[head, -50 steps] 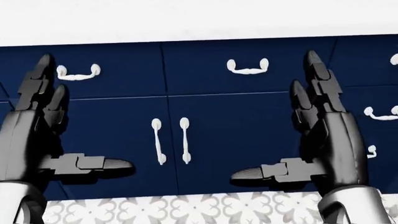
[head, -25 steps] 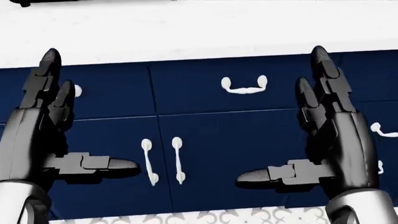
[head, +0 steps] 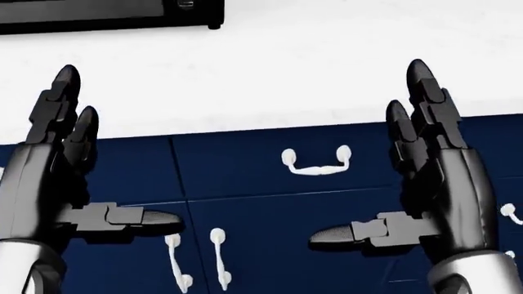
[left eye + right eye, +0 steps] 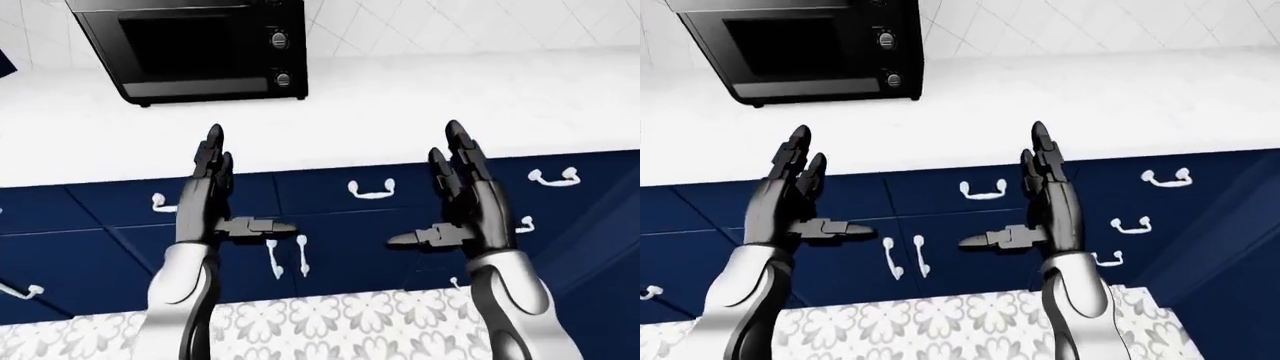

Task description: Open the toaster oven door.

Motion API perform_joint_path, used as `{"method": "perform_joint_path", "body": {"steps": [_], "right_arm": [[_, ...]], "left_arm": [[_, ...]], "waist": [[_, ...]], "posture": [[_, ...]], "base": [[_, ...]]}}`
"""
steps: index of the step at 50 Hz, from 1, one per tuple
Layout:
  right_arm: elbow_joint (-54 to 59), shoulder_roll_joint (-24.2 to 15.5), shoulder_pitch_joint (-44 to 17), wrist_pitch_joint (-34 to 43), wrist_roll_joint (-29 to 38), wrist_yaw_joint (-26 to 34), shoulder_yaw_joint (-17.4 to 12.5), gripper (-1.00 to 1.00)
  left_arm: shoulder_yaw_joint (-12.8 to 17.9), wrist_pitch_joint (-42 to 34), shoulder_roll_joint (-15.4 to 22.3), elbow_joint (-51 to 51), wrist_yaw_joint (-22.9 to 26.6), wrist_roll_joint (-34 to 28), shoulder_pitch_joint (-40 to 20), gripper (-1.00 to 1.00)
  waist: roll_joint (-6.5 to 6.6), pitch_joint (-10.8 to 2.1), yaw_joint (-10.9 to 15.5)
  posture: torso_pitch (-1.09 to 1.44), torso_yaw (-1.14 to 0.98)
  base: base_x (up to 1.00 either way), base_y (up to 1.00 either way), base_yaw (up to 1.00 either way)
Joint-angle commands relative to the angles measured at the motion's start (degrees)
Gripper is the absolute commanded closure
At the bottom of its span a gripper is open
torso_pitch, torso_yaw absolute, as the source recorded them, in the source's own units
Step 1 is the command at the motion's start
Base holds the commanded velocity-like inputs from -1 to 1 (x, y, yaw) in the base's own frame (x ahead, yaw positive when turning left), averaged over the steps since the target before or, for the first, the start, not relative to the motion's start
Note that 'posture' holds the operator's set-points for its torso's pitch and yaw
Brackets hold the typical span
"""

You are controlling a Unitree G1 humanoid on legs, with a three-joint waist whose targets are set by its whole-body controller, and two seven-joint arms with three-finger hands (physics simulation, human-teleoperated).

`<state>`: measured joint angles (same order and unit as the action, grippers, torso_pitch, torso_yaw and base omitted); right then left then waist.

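The black toaster oven point(image 4: 190, 49) stands on the white counter point(image 4: 400, 105) at the top left of the left-eye view. Its dark glass door is shut, with two knobs point(image 4: 279, 39) on its right side. Only its bottom edge point(image 3: 106, 15) shows in the head view. My left hand point(image 4: 245, 187) and right hand point(image 4: 425, 187) are both open and empty, fingers up and thumbs pointing inward. They hang over the counter's edge and the cabinets, well below the oven and apart from it.
Navy cabinet doors and drawers with white handles point(image 4: 372, 191) run under the counter. A patterned grey-white floor point(image 4: 330, 315) lies at the bottom of the eye views. A white tiled wall point(image 4: 450, 22) rises behind the counter.
I have moved forward: the cabinets slid down the head view, more counter shows, and the oven's bottom edge came in at the top left. Both hands keep the same open pose.
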<state>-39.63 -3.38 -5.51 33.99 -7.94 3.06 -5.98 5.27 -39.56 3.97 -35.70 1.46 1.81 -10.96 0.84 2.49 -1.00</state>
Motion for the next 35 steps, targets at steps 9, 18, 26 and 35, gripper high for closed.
{"method": "perform_joint_path", "body": {"steps": [9,18,26,35], "right_arm": [[-1.9,-0.1,-1.1,-1.0,-0.3,0.2,0.1,-1.0],[-0.6,0.4,-0.5,-2.4,-0.8,0.3,0.0,-1.0],[-1.1,0.2,-0.1,-2.9,-0.5,0.6,0.9,-1.0],[-1.7,0.4,-0.4,-2.3,-1.1,0.7,0.8,-1.0]], "left_arm": [[0.4,1.5,0.3,-1.6,-0.2,-0.2,-0.8,-1.0],[0.2,3.2,0.1,0.1,-0.2,-0.2,-0.5,-1.0],[0.2,2.6,0.2,-0.4,-0.3,-0.1,-0.7,-1.0],[0.5,2.4,0.3,-0.5,-0.3,0.1,-0.9,-1.0]], "waist": [[2.84,-1.27,1.5],[-4.86,-2.4,2.6],[-3.41,-0.29,1.5],[2.48,-2.37,2.1]], "posture": [[0.0,0.0],[0.0,0.0],[0.0,0.0],[0.0,0.0]], "base": [[0.35,0.0,0.0],[0.35,0.0,0.0],[0.06,0.0,0.0],[0.0,0.0,0.11]]}}
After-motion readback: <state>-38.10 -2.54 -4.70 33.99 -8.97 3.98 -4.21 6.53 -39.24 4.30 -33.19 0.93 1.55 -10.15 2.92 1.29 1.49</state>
